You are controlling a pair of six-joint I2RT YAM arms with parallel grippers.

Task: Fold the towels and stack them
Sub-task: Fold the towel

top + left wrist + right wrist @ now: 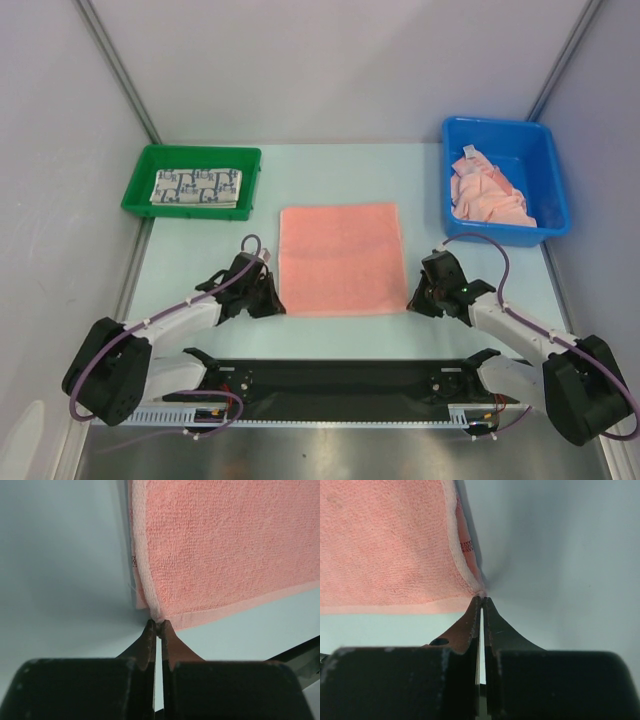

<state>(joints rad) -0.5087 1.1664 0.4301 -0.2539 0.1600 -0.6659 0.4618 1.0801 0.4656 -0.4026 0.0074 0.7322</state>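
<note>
Salmon terry towel (338,258), a flat rectangle, lies between green tray (137,193) with folded patterned towel (197,188) and blue bin (530,160) of crumpled towels (487,197); left gripper (158,626) and right gripper (481,600) pinch its near corners.

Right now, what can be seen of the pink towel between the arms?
The salmon-pink towel is terry cloth with a hemmed border, spread as a near-square on the table. Its two near corners are pinched in the shut jaws of the left gripper and right gripper. Small dark marks sit on its side edges.
</note>
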